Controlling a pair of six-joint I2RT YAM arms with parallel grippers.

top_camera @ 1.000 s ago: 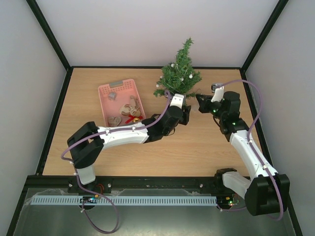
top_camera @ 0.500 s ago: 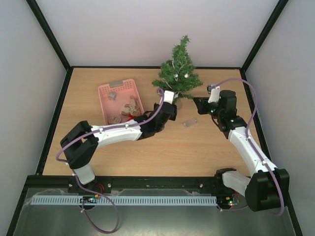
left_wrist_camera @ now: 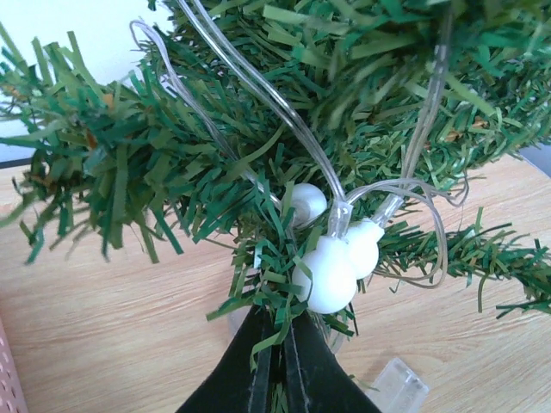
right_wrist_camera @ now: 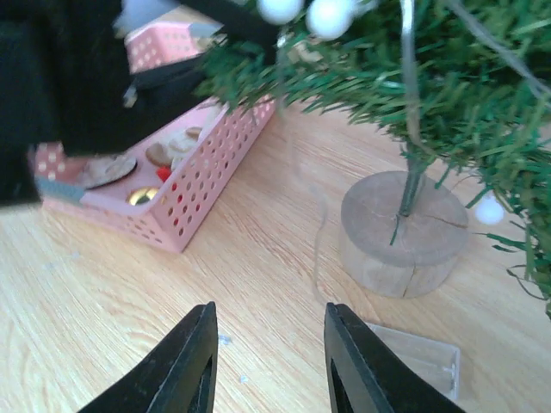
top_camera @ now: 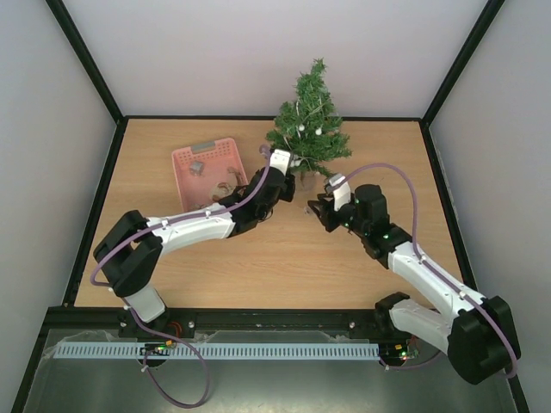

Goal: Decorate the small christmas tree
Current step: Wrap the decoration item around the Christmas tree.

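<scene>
The small christmas tree [top_camera: 308, 127] stands at the back of the table on a round wooden base [right_wrist_camera: 405, 232]. A clear wire with white bulbs [left_wrist_camera: 325, 275] is draped over it. My left gripper [top_camera: 280, 165] is at the tree's lower left side. Its jaws [left_wrist_camera: 282, 348] are shut, with green needles of a low branch pinched between them. My right gripper [top_camera: 318, 206] is low over the table in front of the tree. It [right_wrist_camera: 271, 314] stands open with only bare wood between its fingers. A clear plastic box [right_wrist_camera: 413, 354] lies beside its right finger.
A pink perforated basket [top_camera: 211, 175] holding several ornaments stands to the left of the tree, close to my left arm. In the right wrist view the basket [right_wrist_camera: 185, 185] is ahead on the left. The same clear box [left_wrist_camera: 396, 387] lies by the tree's base.
My left gripper has shut and moved back-left onto the tree's low branch. My right gripper has opened and swung left and down in front of the tree. The tree stands straighter.
</scene>
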